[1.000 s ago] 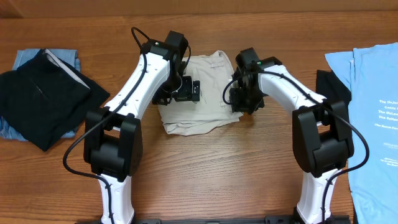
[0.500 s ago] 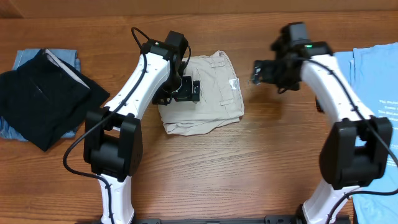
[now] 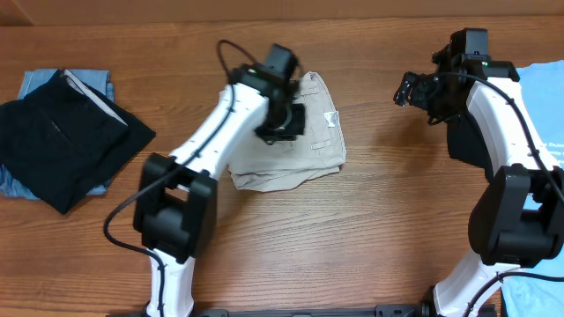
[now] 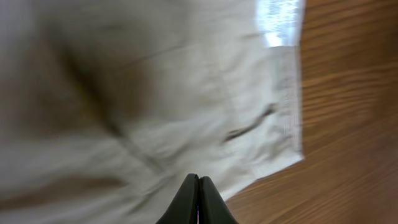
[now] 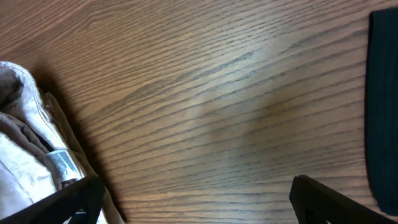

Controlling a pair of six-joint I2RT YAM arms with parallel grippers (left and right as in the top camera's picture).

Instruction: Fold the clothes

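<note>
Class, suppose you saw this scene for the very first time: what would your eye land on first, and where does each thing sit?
The folded pale beige trousers lie mid-table, with the left gripper shut over them. The right gripper hangs open over the bare wooden table to their right. A dark pile of black garments sits at the left edge, and a light blue T-shirt at the far right.

txt: none legible | trousers label point(image 3: 331, 117): too blurry, unreadable
</note>
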